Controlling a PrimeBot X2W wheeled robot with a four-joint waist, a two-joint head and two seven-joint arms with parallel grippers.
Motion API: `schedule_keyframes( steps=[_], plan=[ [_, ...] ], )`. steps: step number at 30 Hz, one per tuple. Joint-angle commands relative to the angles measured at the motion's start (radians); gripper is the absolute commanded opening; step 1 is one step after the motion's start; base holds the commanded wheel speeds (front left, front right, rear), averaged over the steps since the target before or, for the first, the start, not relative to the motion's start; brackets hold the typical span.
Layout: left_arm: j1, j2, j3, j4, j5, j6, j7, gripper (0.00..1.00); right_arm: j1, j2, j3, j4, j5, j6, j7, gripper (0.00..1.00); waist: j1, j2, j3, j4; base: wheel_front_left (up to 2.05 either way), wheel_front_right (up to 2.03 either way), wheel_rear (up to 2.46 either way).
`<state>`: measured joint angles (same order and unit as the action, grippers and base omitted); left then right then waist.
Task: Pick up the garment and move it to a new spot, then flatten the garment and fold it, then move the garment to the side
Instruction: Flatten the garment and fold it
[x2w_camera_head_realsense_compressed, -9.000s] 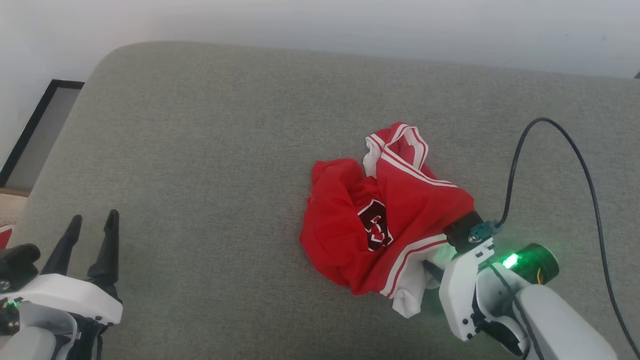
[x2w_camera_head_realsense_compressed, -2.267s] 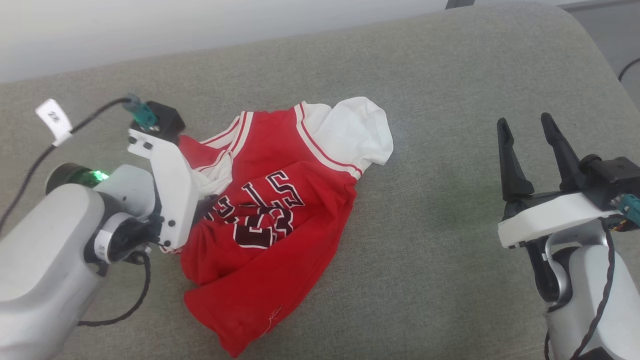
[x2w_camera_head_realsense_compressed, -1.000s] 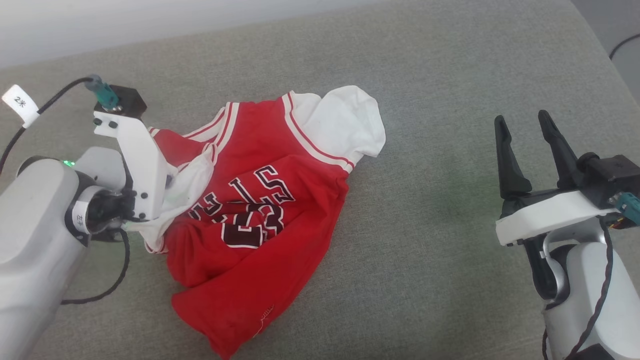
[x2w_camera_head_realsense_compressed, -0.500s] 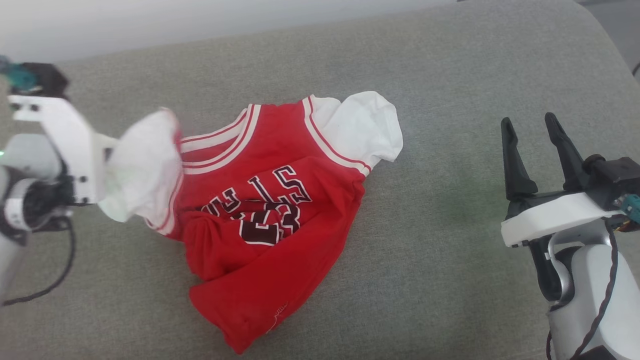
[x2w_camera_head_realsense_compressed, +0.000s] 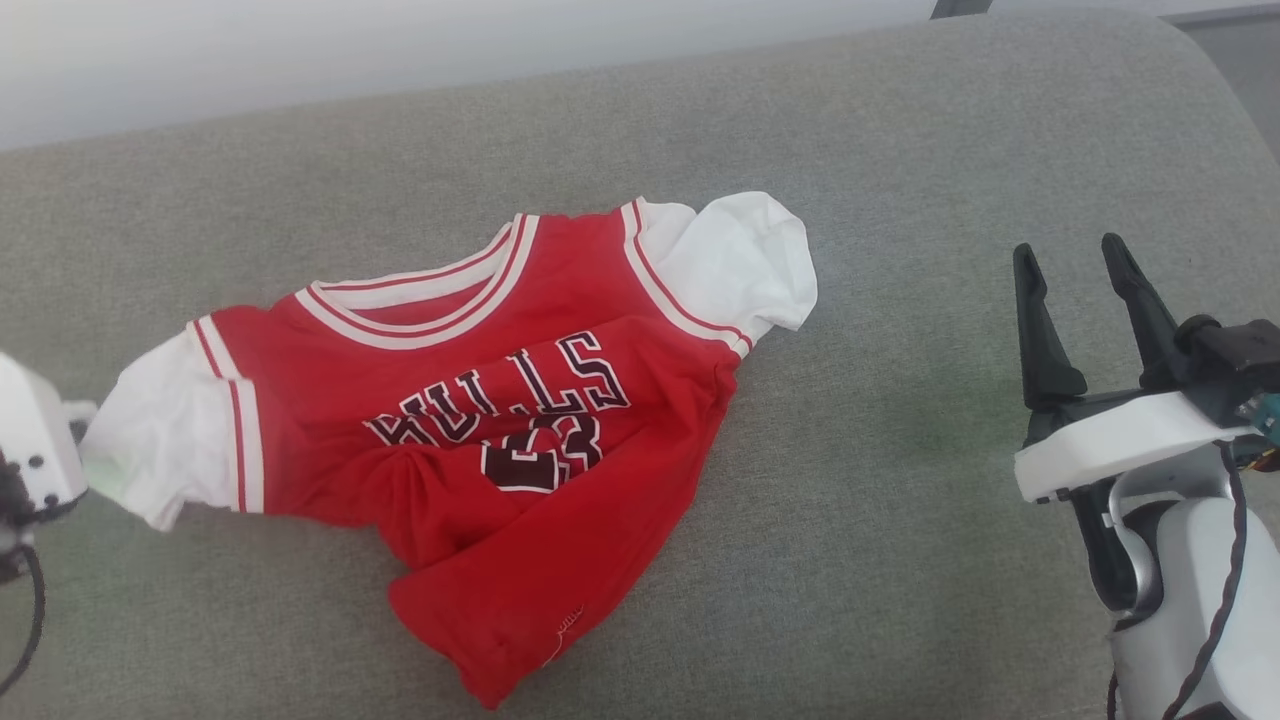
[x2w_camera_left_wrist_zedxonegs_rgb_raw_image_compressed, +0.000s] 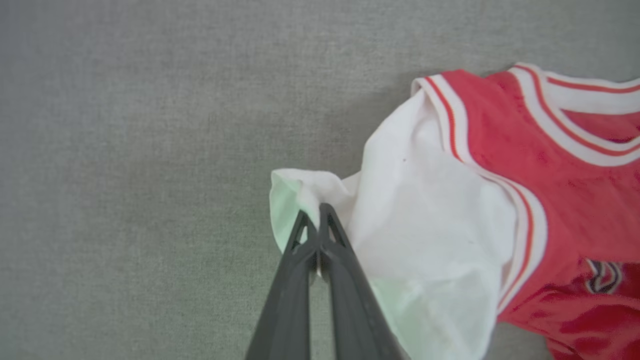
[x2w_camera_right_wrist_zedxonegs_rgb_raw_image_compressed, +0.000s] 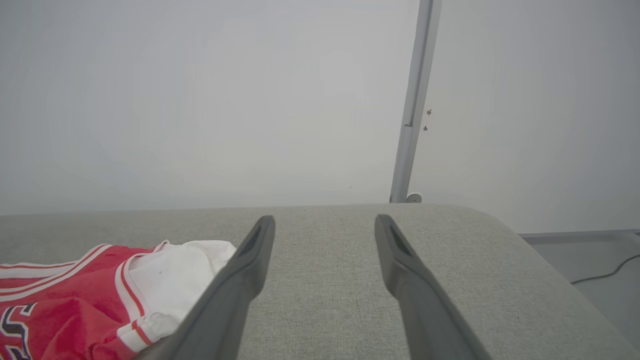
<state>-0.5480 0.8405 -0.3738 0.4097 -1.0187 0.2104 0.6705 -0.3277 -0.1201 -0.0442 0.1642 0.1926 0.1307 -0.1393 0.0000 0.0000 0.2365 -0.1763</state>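
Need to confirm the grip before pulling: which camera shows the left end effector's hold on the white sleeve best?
Left wrist view: the left end effector is shut on the white sleeve, fabric pinched at its tips. Head view shows that sleeve stretched, the pinch hidden. Right wrist view shows the garment, opposite sleeve end.

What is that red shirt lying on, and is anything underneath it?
The garment lies on a grey fabric cushion, which shows all around it. Its rumpled lower half folds over part of the chest number. Anything directly beneath the cloth is covered and cannot be seen.
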Motion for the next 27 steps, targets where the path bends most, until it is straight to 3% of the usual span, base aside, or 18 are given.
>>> schedule_keyframes(
  steps=[1, 4, 6, 7, 27],
  plan=[
    [0.025, -0.007, 0.011, 0.017, -0.019, 0.005, -0.013, 0.00, 0.011, -0.001, -0.004, -0.007, -0.004, 0.000, 0.005, 1.00, 0.0000, 0.0000, -0.002, 0.002, 0.00, 0.00, 0.00],
    [0.056, -0.021, 0.017, 0.052, -0.032, 0.000, -0.033, 0.00, 0.014, -0.002, -0.005, -0.016, -0.008, 0.000, 0.014, 1.00, 0.0000, 0.0000, -0.006, 0.007, 0.00, 0.00, 0.00],
    [0.068, -0.026, 0.013, 0.070, -0.030, -0.008, -0.046, 0.48, 0.015, -0.006, -0.007, -0.019, -0.010, 0.000, 0.019, 1.00, 0.0000, 0.0000, -0.010, 0.012, 0.00, 0.00, 0.00],
    [0.073, -0.030, 0.010, 0.078, -0.027, -0.011, -0.051, 1.00, 0.015, -0.006, -0.006, -0.020, -0.011, 0.000, 0.022, 1.00, 0.0000, 0.0000, -0.011, 0.014, 0.00, 0.00, 0.00],
    [-0.021, -0.033, -0.021, 0.063, -0.009, 0.015, 0.019, 1.00, 0.012, -0.021, 0.003, -0.050, -0.003, 0.000, 0.054, 1.00, 0.0000, 0.0000, -0.029, 0.065, 0.00, 0.00, 0.00]
  ],
)
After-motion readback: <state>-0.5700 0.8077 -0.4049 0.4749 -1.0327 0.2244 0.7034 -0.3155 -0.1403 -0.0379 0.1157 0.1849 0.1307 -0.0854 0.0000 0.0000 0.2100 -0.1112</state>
